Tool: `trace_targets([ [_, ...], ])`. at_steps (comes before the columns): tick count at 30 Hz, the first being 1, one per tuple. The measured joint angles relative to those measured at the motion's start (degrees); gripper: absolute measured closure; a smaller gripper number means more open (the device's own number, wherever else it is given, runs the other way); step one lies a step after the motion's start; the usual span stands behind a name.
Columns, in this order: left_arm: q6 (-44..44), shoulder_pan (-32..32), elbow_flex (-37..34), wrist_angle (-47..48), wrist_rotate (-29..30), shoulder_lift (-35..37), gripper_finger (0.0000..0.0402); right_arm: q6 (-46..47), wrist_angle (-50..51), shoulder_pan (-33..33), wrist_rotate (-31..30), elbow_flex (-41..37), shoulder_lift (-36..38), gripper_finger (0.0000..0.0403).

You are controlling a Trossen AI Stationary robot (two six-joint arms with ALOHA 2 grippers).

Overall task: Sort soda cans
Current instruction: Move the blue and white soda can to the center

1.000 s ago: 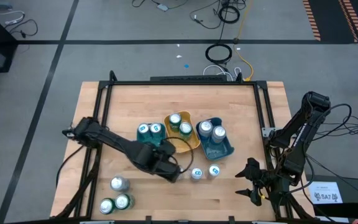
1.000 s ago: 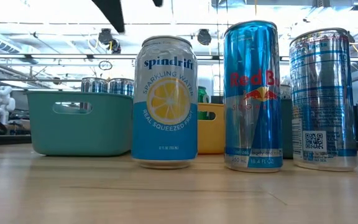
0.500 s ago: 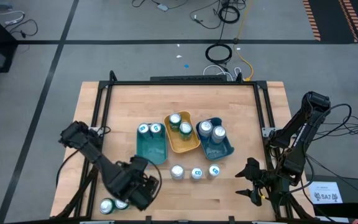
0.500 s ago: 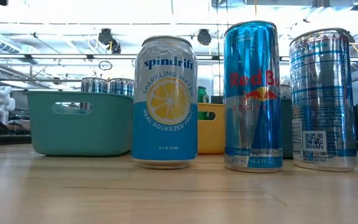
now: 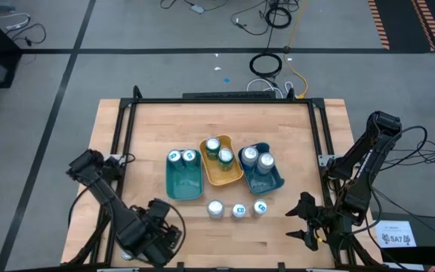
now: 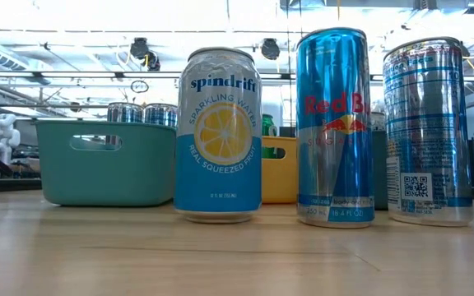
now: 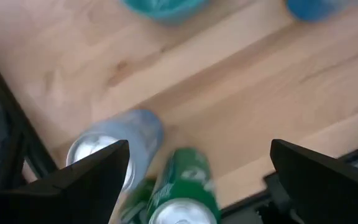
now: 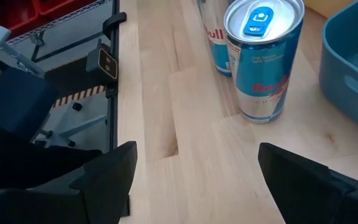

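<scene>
My left gripper (image 5: 153,236) hangs open, pointing down, over the table's near left corner. In its wrist view, a silver-blue can (image 7: 114,144) and a green can (image 7: 182,190) stand below its spread fingers (image 7: 199,149), untouched. Three more soda cans (image 5: 238,210) stand in a row on the table in front of the trays. In the low view these are a lemon-printed can (image 6: 218,136), a blue can (image 6: 334,127) and a silver can (image 6: 428,131). My right gripper (image 5: 308,221) waits open at the near right corner, facing the row (image 8: 263,56).
A teal tray (image 5: 183,181), a yellow tray (image 5: 232,175) and a blue tray (image 5: 272,181) sit side by side mid-table, each holding two cans. A black frame (image 5: 127,128) borders the table. Bare wood lies toward the far edge.
My left gripper has swung from just in front of the teal tray toward the table's near left corner, turning about its own axis on the way. It now hangs over the cans there, still open. No can has moved.
</scene>
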State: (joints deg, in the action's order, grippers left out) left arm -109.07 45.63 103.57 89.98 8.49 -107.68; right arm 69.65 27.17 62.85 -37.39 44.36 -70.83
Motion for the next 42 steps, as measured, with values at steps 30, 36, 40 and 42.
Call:
trace_targets([
  [30, -19.6, 3.5, -30.9, -10.8, -0.6, 25.4, 0.0002, 1.6, 1.7, 0.0, -0.6, 0.0, 0.0, 0.0076],
  [36, -19.6, 3.6, -31.0, -14.6, -3.9, 22.7, 0.0002, 1.1, 1.9, 0.0, -0.6, 0.0, 0.0, 0.0076],
  [40, -19.6, 3.6, -30.9, -16.5, -4.0, 21.1, 0.0002, 1.1, 1.9, 0.0, -0.6, 0.0, 0.0, 0.0076],
  [42, -19.6, 3.6, -30.9, -17.1, -4.4, 20.2, 0.0002, 1.1, 1.9, 0.0, -0.5, 0.0, 0.0, 0.0076],
])
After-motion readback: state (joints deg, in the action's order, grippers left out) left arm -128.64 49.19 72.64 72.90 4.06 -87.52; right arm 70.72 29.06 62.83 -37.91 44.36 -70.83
